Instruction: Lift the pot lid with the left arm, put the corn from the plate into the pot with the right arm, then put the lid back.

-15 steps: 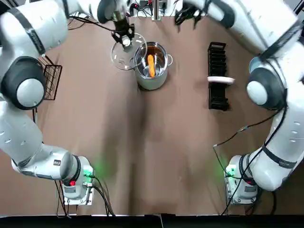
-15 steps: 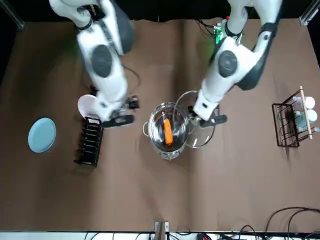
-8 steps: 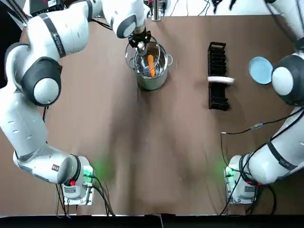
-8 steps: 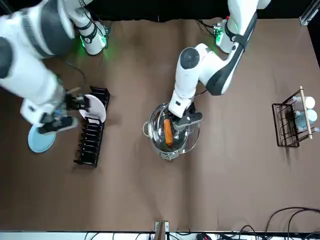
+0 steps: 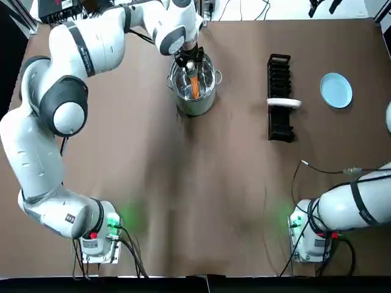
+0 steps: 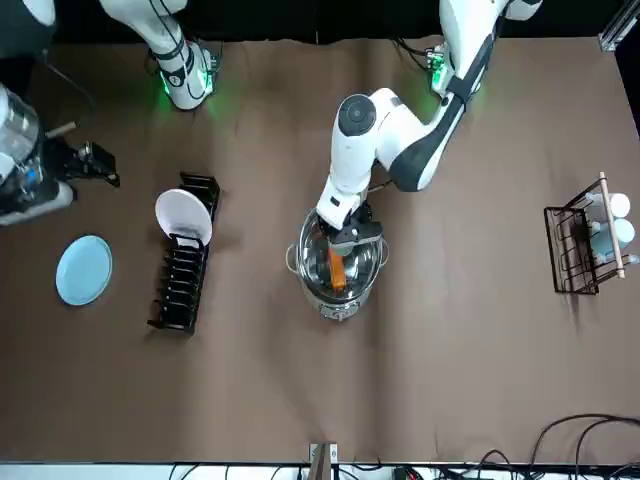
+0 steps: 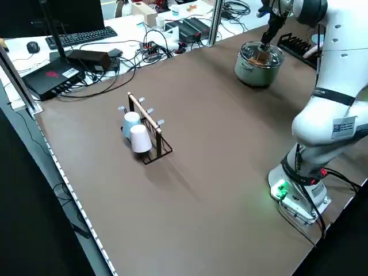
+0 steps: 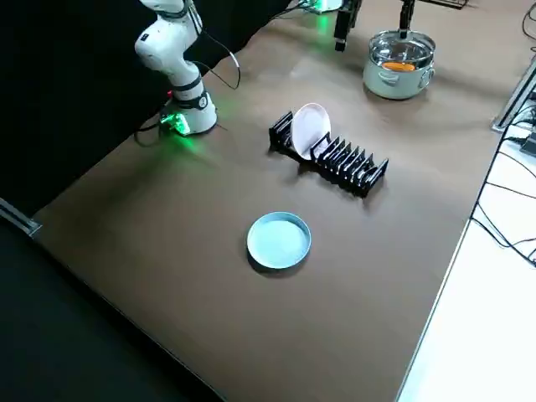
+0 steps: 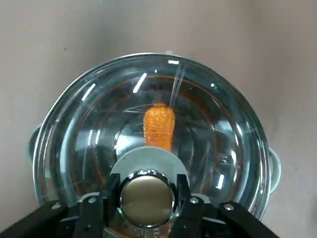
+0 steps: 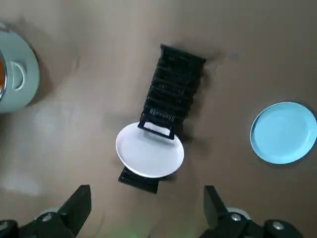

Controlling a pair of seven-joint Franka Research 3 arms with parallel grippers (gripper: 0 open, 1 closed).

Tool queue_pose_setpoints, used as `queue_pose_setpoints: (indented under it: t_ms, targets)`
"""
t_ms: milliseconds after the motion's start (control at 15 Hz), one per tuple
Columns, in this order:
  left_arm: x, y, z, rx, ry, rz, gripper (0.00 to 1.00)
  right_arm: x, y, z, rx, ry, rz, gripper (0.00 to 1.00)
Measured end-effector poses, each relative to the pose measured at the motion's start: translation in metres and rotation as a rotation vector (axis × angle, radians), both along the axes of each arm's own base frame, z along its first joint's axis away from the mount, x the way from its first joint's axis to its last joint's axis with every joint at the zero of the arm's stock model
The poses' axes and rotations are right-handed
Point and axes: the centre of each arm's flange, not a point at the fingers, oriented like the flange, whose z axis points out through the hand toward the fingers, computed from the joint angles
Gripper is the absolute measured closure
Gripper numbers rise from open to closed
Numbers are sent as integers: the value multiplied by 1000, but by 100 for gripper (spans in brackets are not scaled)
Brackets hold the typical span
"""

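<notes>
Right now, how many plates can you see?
2. A blue plate lies flat on the table; a white plate stands in the rack beside it. None looks hidden.

Overhead, front, sides, wrists — pot (image 5: 194, 107) shared

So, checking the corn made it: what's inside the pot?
One orange corn cob, seen through the glass lid. One end is hidden under the knob, which the left pincer grips.
</notes>
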Motion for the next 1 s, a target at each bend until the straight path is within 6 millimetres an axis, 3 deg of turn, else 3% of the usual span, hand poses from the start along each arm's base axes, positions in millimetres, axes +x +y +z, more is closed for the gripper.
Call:
queue_pose_setpoints:
  t_ms: [267, 467, 1000]
  targets:
    - [-2, -11, -6, -6, 8, -13, 50, -27, -22, -1, 9, -47, -38, 0]
    - [-3, -14, -10, -7, 12, -16, 50, -39, -26, 7, 12, -62, -44, 0]
    - [2, -11, -11, -2, 10, -9, 50, -49, -42, 13, 6, -40, -146, 0]
